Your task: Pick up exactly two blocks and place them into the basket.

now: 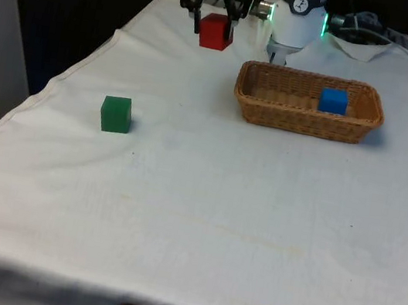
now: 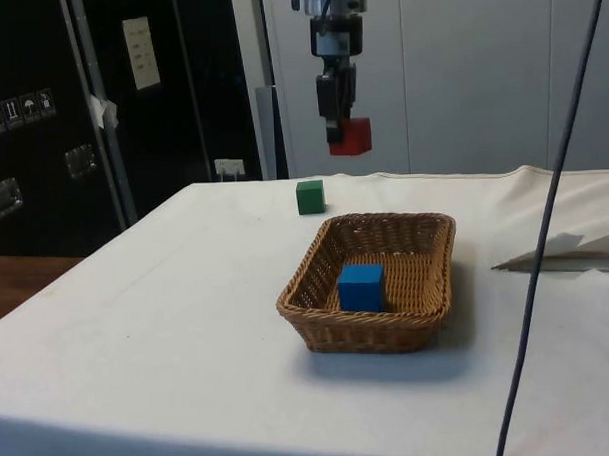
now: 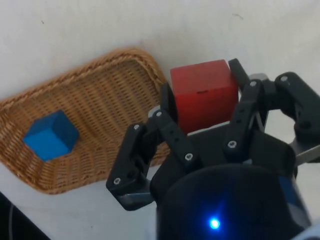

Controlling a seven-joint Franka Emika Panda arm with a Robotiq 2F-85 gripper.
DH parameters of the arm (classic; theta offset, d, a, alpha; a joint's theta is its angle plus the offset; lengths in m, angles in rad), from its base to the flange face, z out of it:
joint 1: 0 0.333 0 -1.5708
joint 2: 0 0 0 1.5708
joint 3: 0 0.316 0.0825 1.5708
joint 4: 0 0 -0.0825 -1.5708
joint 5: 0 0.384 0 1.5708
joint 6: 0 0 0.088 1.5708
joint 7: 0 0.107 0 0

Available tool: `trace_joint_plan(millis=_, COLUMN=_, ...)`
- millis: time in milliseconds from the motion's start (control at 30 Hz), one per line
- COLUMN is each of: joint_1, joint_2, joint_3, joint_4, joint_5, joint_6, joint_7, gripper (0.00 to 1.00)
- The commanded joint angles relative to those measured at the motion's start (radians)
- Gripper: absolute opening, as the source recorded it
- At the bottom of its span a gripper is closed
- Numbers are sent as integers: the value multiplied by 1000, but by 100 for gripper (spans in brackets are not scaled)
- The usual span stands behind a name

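Clenched around a red block (image 1: 216,31), my tool (image 1: 214,18) hangs high above the surface (image 1: 201,215), beside the basket (image 1: 273,111) and not over it. I see this oblong basket is woven from brown wicker, and one smooth blue block (image 1: 333,100) lies inside. Well apart, a green block (image 1: 116,114) sits on the white cloth.

White cloth (image 1: 200,222) over table; dark cabinets (image 2: 40,117) behind.
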Motion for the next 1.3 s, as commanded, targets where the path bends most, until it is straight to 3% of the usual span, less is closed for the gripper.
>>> trace_joint_plan(millis=0, joint_1=-4, joint_2=-6, joint_3=1, joint_4=-13, joint_5=-19, joint_6=15, joint_7=25, gripper=9)
trace_joint_plan(millis=67, joint_1=0, joint_2=-8, joint_3=0, joint_4=-14, joint_5=0, joint_6=1, joint_7=15, gripper=9)
trace_joint_plan(millis=100, joint_1=-4, joint_2=-14, joint_3=1, joint_4=-28, joint_5=-18, joint_6=17, joint_7=39, gripper=9)
trace_joint_plan(millis=333, joint_1=-4, joint_2=-33, joint_3=3, joint_4=-61, joint_5=-17, joint_6=21, joint_7=71, gripper=9)
trace_joint_plan(millis=367, joint_1=0, joint_2=-29, joint_3=0, joint_4=-54, joint_5=0, joint_6=7, joint_7=51, gripper=9)
trace_joint_plan(millis=467, joint_1=-3, joint_2=-44, joint_3=6, joint_4=-79, joint_5=-15, joint_6=22, joint_7=89, gripper=9)
trace_joint_plan(millis=667, joint_1=4, joint_2=-58, joint_3=23, joint_4=-100, joint_5=-15, joint_6=36, joint_7=127, gripper=9)
trace_joint_plan(millis=700, joint_1=5, joint_2=-56, joint_3=20, joint_4=-96, joint_5=0, joint_6=23, joint_7=110, gripper=9)
trace_joint_plan(millis=1000, joint_1=2, joint_2=-66, joint_3=80, joint_4=-138, joint_5=-31, joint_6=83, joint_7=186, gripper=9)
trace_joint_plan(millis=1033, joint_1=6, joint_2=-67, joint_3=73, joint_4=-132, joint_5=-4, joint_6=65, joint_7=159, gripper=9)
trace_joint_plan(millis=1067, joint_1=2, joint_2=-66, joint_3=87, joint_4=-142, joint_5=-35, joint_6=89, joint_7=195, gripper=9)
trace_joint_plan(millis=1267, joint_1=3, joint_2=-64, joint_3=129, joint_4=-169, joint_5=-60, joint_6=123, joint_7=251, gripper=9)
